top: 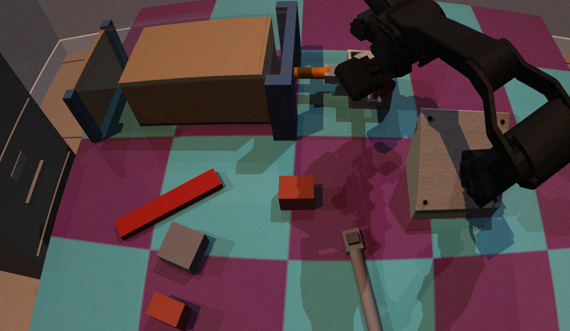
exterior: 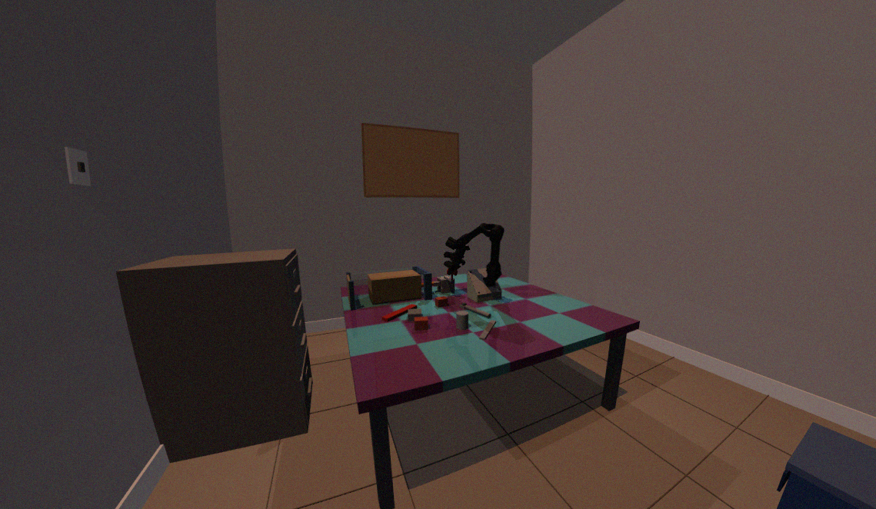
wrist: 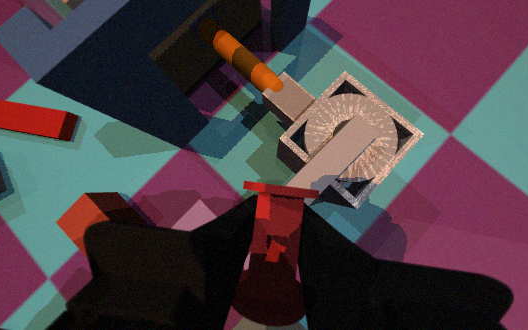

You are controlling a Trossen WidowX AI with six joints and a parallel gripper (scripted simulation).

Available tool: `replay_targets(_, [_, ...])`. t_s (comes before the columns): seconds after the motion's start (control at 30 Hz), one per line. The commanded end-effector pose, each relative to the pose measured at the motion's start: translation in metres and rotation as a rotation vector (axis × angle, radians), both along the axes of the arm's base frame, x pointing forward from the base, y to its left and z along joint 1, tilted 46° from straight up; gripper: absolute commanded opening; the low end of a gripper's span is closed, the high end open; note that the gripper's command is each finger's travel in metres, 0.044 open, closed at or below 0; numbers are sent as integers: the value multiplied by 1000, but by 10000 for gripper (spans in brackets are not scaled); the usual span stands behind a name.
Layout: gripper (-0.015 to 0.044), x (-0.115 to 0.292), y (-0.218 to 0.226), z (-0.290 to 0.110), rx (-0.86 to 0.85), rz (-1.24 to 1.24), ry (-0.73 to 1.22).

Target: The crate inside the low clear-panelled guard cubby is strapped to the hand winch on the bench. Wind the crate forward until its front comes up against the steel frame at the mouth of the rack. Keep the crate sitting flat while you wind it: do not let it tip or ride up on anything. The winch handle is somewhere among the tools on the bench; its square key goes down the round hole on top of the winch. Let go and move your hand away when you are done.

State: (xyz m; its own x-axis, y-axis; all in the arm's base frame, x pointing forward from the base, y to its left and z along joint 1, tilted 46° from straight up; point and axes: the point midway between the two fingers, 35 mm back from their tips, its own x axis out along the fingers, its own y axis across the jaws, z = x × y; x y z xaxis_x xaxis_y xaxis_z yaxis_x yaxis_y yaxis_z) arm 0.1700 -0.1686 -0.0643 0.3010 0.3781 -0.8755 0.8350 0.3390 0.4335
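The gripper (wrist: 277, 235) is nearly closed, its two black fingers clamped on the red knob (wrist: 276, 220) of the crank handle. From the knob a flat grey crank arm (wrist: 338, 150) runs away ahead of the gripper to the middle of the winch (wrist: 403, 132), a square grey box with a round ribbed drum on top, where the far end of the arm sits over the drum's centre (the hole itself is covered by the arm). In the top view the gripper (top: 379, 92) hides most of the winch (top: 355, 53).

Beyond the winch, up and to the left in the wrist view, an orange strap (wrist: 243, 57) with darker bands leaves a small grey block on the winch's side and runs to the crate. In the top view the strap (top: 309, 72) passes through the blue steel frame (top: 283, 102) to the big brown crate (top: 196, 53), which sits flat on the checkered bench (top: 237, 205) with its front end up at the frame; whether they touch I cannot tell.

Nearer the camera than the gripper lie a red bar (top: 169, 203), an orange block (top: 296, 191), a grey block (top: 181, 246), a second orange block (top: 167, 309) and a grey rod with a square end (top: 363, 275).
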Motion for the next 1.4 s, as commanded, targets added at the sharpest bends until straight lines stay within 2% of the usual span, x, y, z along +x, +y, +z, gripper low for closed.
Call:
replay_targets(0.0, [0,-15,3,-2,3,-4,30])
replay_targets(1.37, [0,-76,-14,-24,0,-4,35])
